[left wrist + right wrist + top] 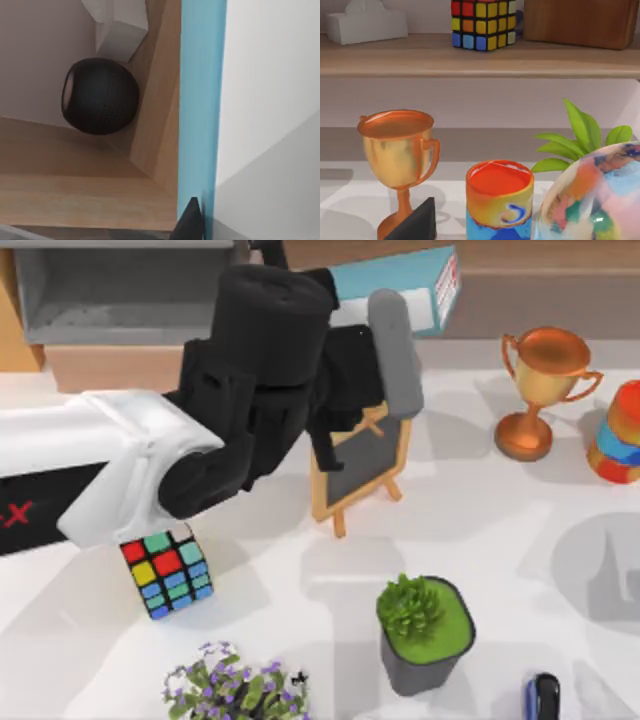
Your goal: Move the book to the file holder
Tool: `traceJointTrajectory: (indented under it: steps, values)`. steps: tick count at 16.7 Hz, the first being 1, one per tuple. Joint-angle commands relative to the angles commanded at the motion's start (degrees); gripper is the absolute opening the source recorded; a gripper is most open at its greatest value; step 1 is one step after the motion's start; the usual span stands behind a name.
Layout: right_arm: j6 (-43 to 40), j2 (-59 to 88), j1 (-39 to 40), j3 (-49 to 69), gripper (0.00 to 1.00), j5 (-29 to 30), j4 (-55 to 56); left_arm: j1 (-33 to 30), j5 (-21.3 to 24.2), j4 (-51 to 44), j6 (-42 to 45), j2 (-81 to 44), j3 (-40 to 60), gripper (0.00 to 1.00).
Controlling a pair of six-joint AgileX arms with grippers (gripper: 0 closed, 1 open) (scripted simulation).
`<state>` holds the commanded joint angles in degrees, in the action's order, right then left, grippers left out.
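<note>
The book, teal-covered with red marks on its white end, is lifted and tilted at the back of the table. It hangs just right of the grey file holder, which stands at the back left on a light wooden base. My left arm reaches up to the book and covers its near part. In the left wrist view the book's teal edge runs close past the camera, and one dark fingertip presses against it. One dark fingertip of my right gripper faces the trophy and shelf.
A small wooden-framed blackboard stands under the left arm. A copper trophy and a striped cup are at the right. A colour cube, a potted plant and purple flowers fill the front. A black round speaker sits on wood.
</note>
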<state>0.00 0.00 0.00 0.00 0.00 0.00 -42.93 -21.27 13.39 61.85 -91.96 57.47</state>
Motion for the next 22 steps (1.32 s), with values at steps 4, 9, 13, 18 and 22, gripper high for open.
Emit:
traceJointTrajectory:
  steps: [4, 9, 13, 18, 22]
  values:
    - [0.0, 0.0, 0.0, 0.0, 1.0, 0.0, 0.0, 8.1, 3.9, 8.1, 11.0, 4.0, -12.5, 0.0]
    - [0.0, 0.0, 0.0, 0.0, 1.0, 0.0, 0.0, 21.0, 8.3, 21.0, 21.3, -0.9, -17.0, 0.0]
    - [0.0, 0.0, 0.0, 0.0, 1.0, 0.0, 0.0, 28.3, 10.6, 28.5, 25.4, -6.6, -16.4, 0.0]
    - [0.0, 0.0, 0.0, 0.0, 1.0, 0.0, 0.0, 29.6, 11.0, 29.7, 25.9, -8.0, -16.2, 0.0]
    - [0.0, 0.0, 0.0, 0.0, 1.0, 0.0, 0.0, 29.5, 11.1, 29.6, 26.1, -8.8, -15.5, 0.0]
